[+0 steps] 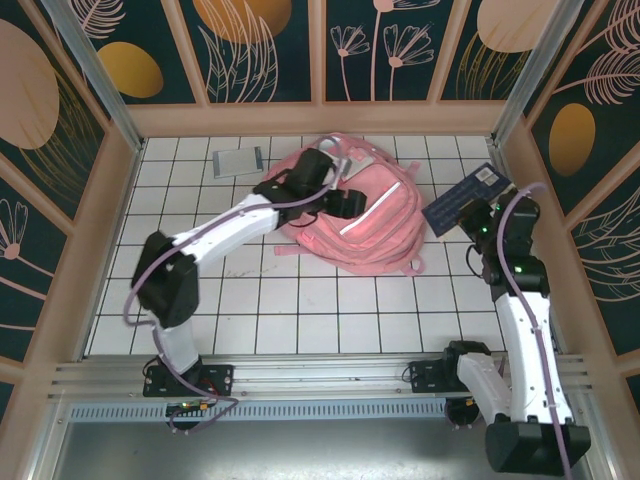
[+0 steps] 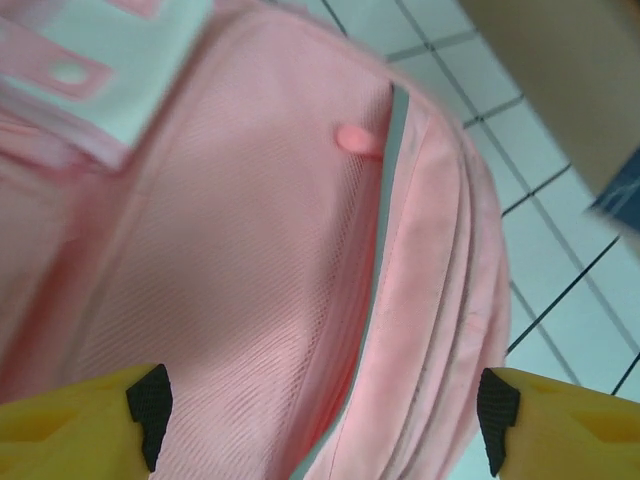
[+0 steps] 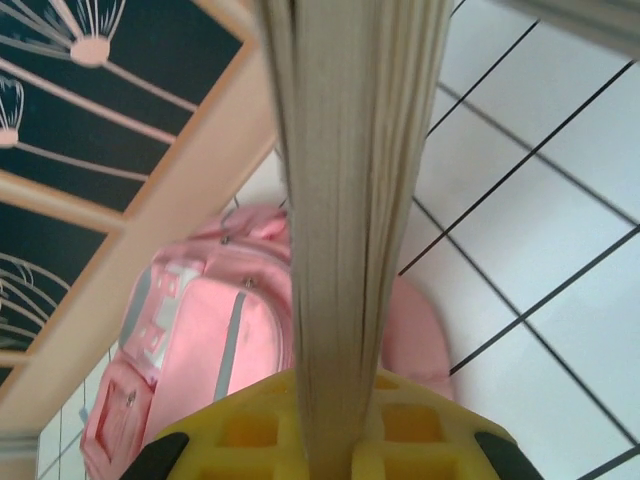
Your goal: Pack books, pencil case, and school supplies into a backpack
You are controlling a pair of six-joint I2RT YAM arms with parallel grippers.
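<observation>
Pink backpack (image 1: pixel 390 235), contents hidden; left jaws wide, empty; right jaws clamp navy book (image 1: pixel 465 200).

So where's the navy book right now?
In the top view the navy book is on the right side, held up off the table by the right gripper with its jaws shut on it, just right of the pink backpack.

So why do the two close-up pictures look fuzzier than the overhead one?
Top external: sharp and evenly lit across the backpack. Left wrist: too close to its pink fabric, so the upper left smears out of focus. Right wrist: the navy book sits nearly on the lens, its page edges blurred.
</observation>
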